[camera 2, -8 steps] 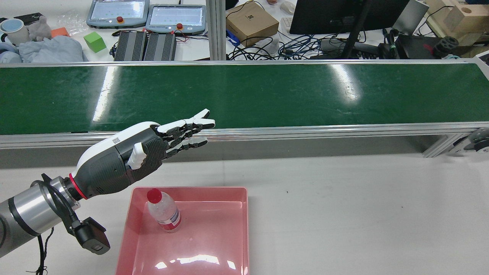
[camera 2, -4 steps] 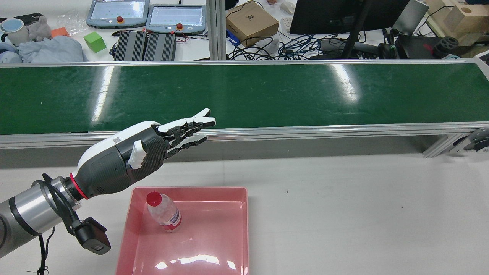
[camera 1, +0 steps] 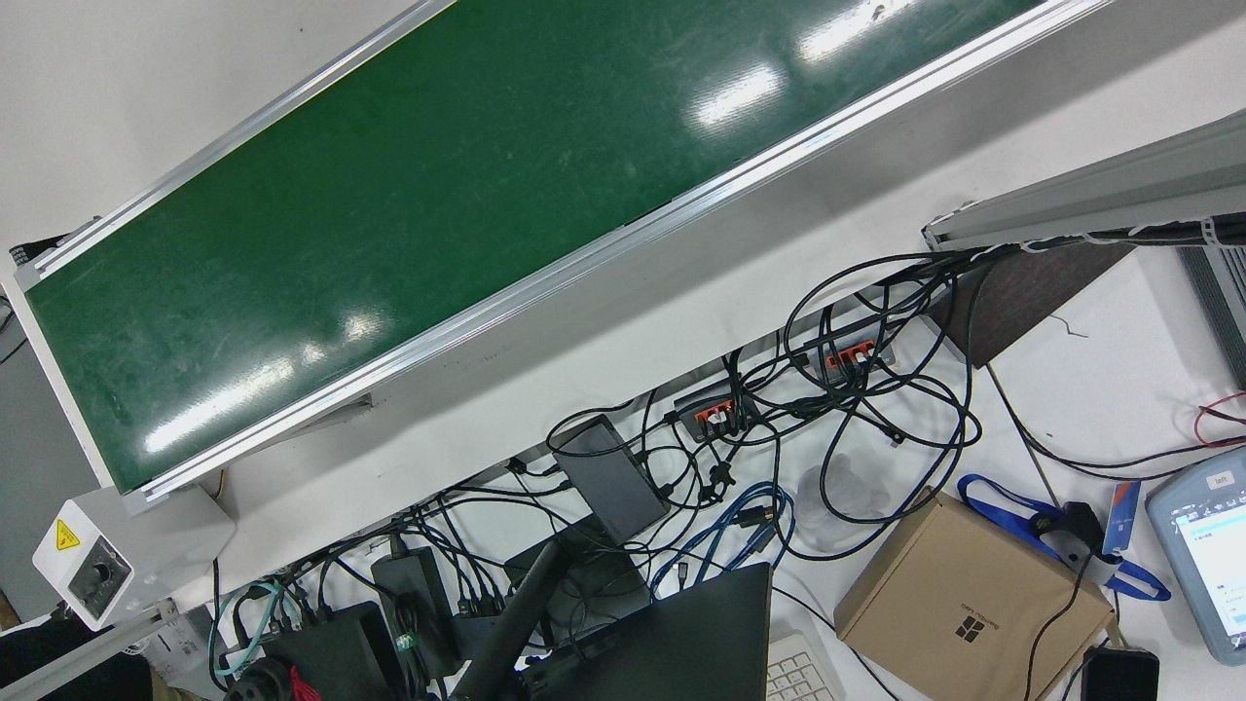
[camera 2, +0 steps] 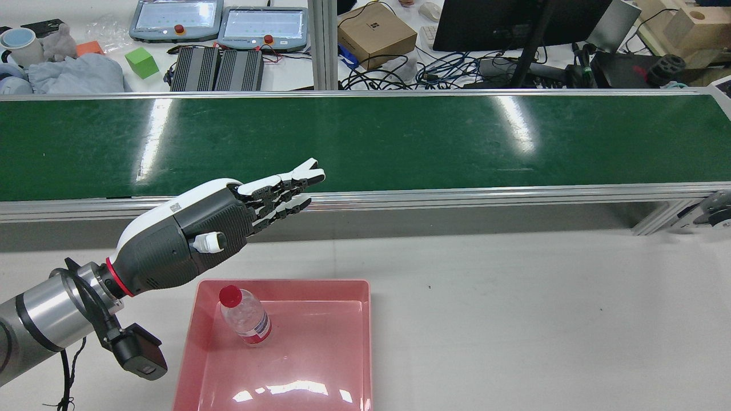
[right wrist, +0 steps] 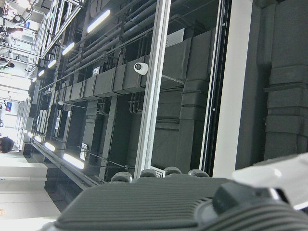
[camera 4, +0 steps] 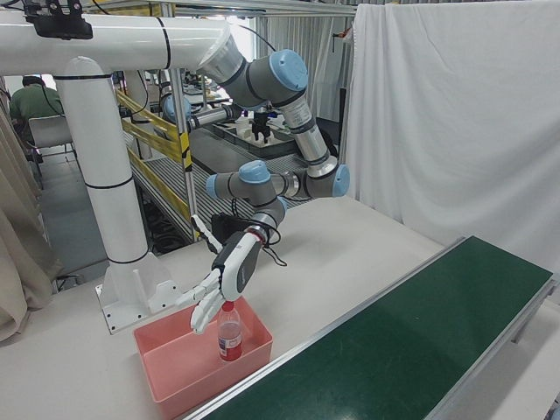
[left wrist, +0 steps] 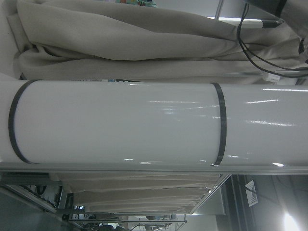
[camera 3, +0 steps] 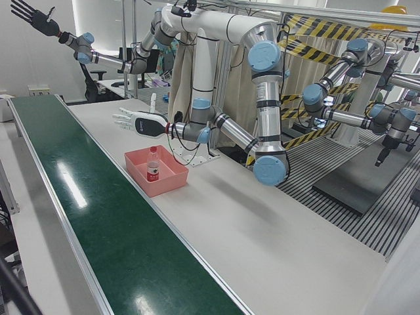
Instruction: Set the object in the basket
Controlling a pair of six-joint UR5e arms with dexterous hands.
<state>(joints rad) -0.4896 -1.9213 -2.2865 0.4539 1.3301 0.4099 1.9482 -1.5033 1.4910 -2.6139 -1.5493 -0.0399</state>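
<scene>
A clear plastic bottle [camera 2: 245, 317] with a red cap stands upright in the far left part of the pink basket [camera 2: 365, 342]. My left hand [camera 2: 205, 234] is open and empty. It hovers above the basket's far left corner with its fingers stretched flat toward the belt, apart from the bottle. The left-front view shows the same hand [camera 3: 134, 123], bottle [camera 3: 153, 164] and basket [camera 3: 174, 180]; so does the right-front view, with hand [camera 4: 219, 280] and bottle [camera 4: 229, 332]. My right hand [camera 3: 29, 16] is raised high with its fingers spread, holding nothing.
A long green conveyor belt [camera 2: 365, 142] with aluminium rails runs across the far side of the white table [camera 2: 514, 319]; nothing lies on it. Monitors, cables and boxes [camera 1: 969, 604] sit beyond the belt. A white pillar [camera 4: 105, 175] stands behind the basket.
My left hand's thumb has swung from pointing up against the palm to sticking out sideways, and its fingertips have risen slightly. The bottle and the basket have not moved.
</scene>
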